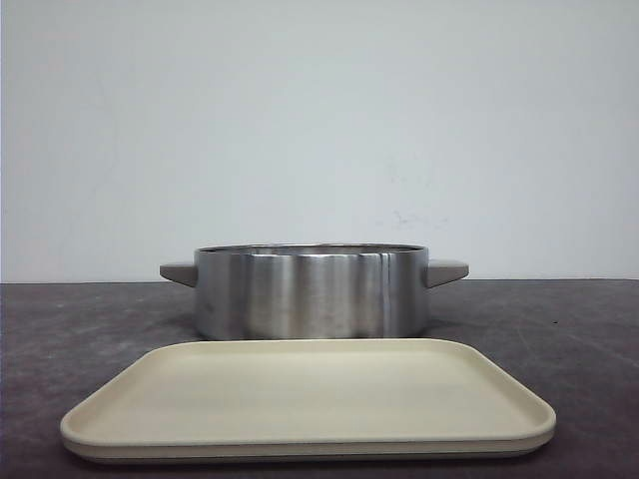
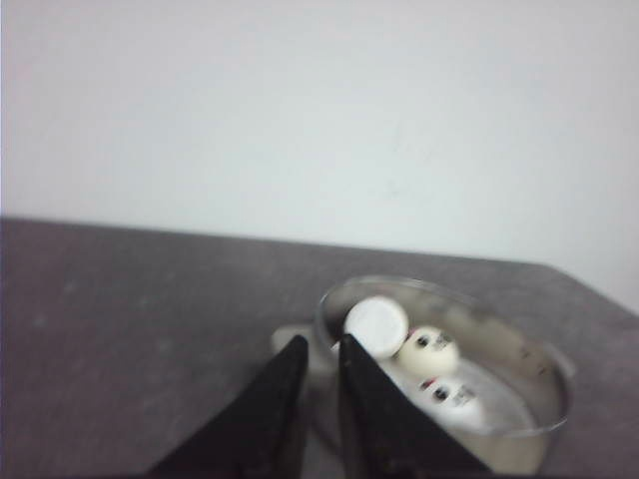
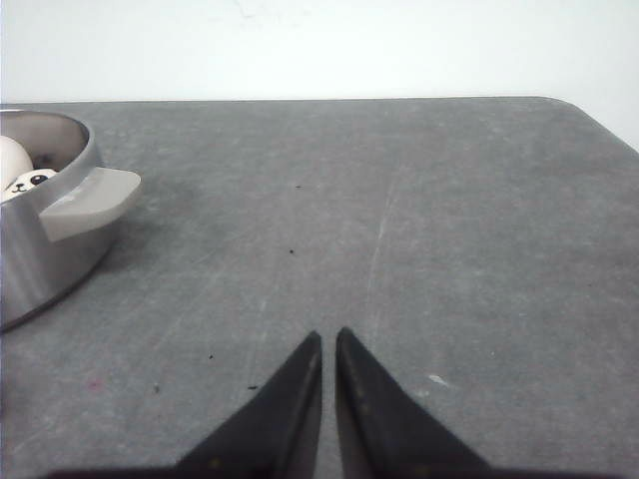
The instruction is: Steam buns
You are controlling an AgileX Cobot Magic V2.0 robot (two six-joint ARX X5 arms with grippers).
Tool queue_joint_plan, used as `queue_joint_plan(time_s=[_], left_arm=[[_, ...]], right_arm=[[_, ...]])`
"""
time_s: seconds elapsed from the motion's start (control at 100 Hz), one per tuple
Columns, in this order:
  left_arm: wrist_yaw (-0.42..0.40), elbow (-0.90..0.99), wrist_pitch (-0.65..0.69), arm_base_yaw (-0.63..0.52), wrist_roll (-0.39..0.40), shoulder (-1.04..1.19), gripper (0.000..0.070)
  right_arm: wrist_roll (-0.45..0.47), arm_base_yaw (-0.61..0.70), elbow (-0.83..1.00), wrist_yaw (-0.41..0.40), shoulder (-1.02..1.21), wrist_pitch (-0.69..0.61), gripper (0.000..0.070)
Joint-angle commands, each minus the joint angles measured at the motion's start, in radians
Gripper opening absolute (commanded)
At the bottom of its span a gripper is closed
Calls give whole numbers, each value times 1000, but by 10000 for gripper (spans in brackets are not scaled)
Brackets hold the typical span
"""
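Note:
The buns lie inside a round steel pot (image 1: 312, 291). The left wrist view shows three of them: one tipped over with its flat white underside (image 2: 376, 326) showing, and two with panda faces (image 2: 429, 349) (image 2: 451, 395). The right wrist view shows parts of two buns (image 3: 20, 175) over the pot's rim. The front view hides the buns behind the pot's wall. My left gripper (image 2: 321, 345) hovers by the pot's near handle, its jaws nearly together and empty. My right gripper (image 3: 328, 337) is shut and empty over bare table, to the right of the pot.
A beige rectangular tray (image 1: 310, 399) lies empty in front of the pot. The pot has grey handles on both sides (image 1: 446, 270) (image 3: 90, 200). The dark grey table (image 3: 399, 220) ends at a white wall. No arm shows in the front view.

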Motion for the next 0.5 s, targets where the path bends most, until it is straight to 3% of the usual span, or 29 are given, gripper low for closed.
queue_joint_plan(time_s=[0.0, 0.27, 0.49], left_arm=[[-16, -41, 25, 12, -11, -11, 15], [-74, -173, 31, 72, -17, -41, 15], [-76, -172, -13, 97, 133, -94, 15]], right_arm=[[7, 2, -3, 0, 1, 11, 17], [7, 2, -3, 0, 1, 11, 17], [7, 2, -3, 0, 1, 11, 17]])
